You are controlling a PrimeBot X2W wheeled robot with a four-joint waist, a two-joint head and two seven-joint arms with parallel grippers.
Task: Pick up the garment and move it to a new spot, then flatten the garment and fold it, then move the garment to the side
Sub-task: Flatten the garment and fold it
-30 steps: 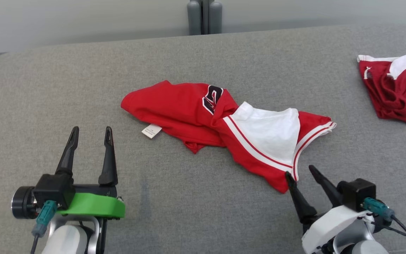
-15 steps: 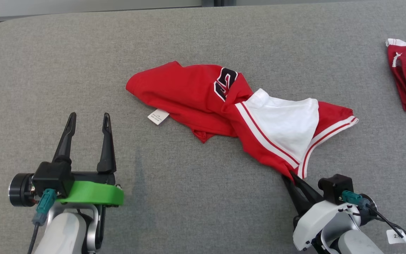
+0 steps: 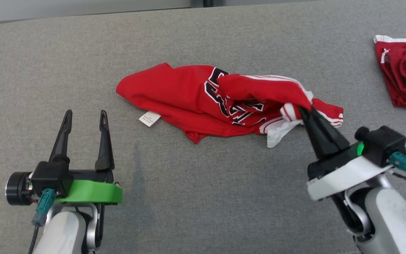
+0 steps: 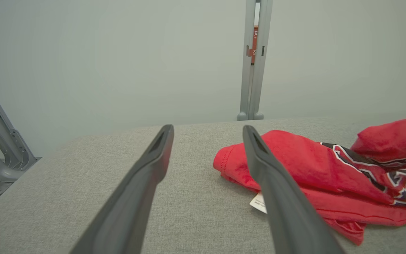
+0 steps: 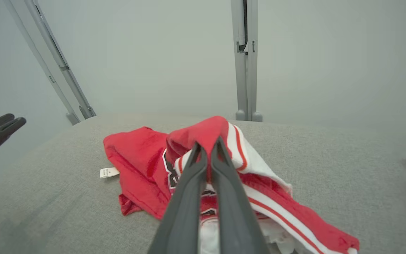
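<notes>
The grey counter (image 3: 203, 197) carries the red garment (image 3: 174, 95) at its middle, with a second red garment (image 3: 404, 74) at the far right. A second ago the garment's white panel lay flat and the right tool (image 3: 302, 110) stood open at its near hem. Now that tool is clamped tight on the striped hem, lifted, baring more black-and-white lettering (image 3: 224, 102), too creased to read. The left tool (image 3: 85, 114) stays spread wide, empty, at the near left. The white tag's (image 3: 149, 118) print is too small to read.
</notes>
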